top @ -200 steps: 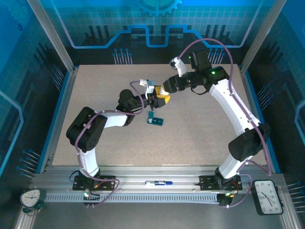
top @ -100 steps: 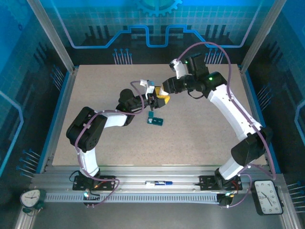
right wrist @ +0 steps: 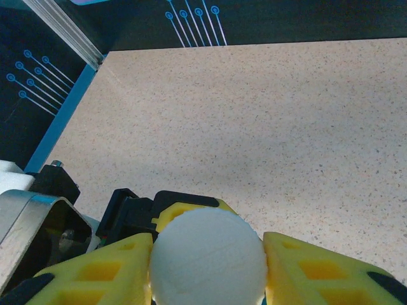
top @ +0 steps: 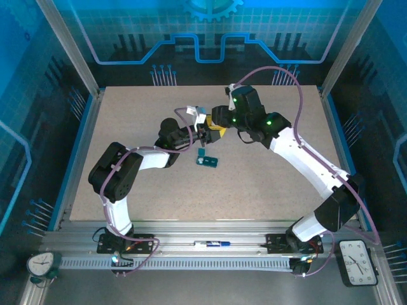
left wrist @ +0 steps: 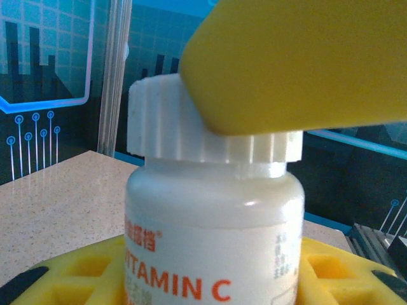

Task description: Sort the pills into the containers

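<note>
The small dark teal plastic pill box (top: 207, 161), a short strip of square compartments, lies flat on the speckled beige counter (top: 267, 190) near its middle. It sits just on the near side of where my two sets of fingers meet, apart from both. Its long axis runs roughly left to right across the counter, the right end angled slightly toward my bases. In the top view its leftmost lid is up, and what look like white pills are inside.

Just beyond it is the white plastic bottle with orange "VITAMIN C" lettering (left wrist: 213, 241). My left fingers (left wrist: 334, 273) pinch its body from both sides, and it stands about upright with its neck pointing up. My right fingers (right wrist: 95, 273) are pressed against the white ribbed screw cap (right wrist: 208, 257), one on each side, with the round top showing between them. From the left wrist one of them crosses over the cap's upper edge.

I judge the step in hand to be opening the bottle, though the pill box already seems to hold some pills. Next I should twist the cap with my right fingers while the left ones keep the body from turning, then lift the cap clear. After that the bottle's mouth has to tip over the pill box's compartments, which are small targets.
</note>
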`<act>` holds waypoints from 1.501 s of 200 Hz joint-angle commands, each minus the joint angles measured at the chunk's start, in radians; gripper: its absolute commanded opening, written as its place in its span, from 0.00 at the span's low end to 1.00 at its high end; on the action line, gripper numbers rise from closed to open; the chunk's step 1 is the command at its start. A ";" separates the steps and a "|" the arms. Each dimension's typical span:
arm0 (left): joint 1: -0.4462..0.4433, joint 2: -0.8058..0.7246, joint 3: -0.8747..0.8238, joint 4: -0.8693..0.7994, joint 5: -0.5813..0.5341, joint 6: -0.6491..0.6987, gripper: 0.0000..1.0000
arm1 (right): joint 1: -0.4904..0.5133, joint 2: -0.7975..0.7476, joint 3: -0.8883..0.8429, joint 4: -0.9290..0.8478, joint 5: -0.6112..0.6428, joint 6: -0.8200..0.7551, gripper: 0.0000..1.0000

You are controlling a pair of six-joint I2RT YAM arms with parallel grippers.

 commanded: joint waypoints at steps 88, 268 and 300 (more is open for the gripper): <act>-0.005 -0.009 0.028 0.098 -0.032 0.018 0.00 | -0.068 -0.080 0.023 -0.112 -0.176 -0.019 0.81; -0.007 -0.021 0.031 0.073 0.025 0.003 0.00 | -0.270 0.060 0.344 -0.365 -0.557 -0.500 0.85; -0.008 -0.023 0.028 0.076 0.032 0.003 0.00 | -0.268 0.085 0.374 -0.397 -0.585 -0.538 0.86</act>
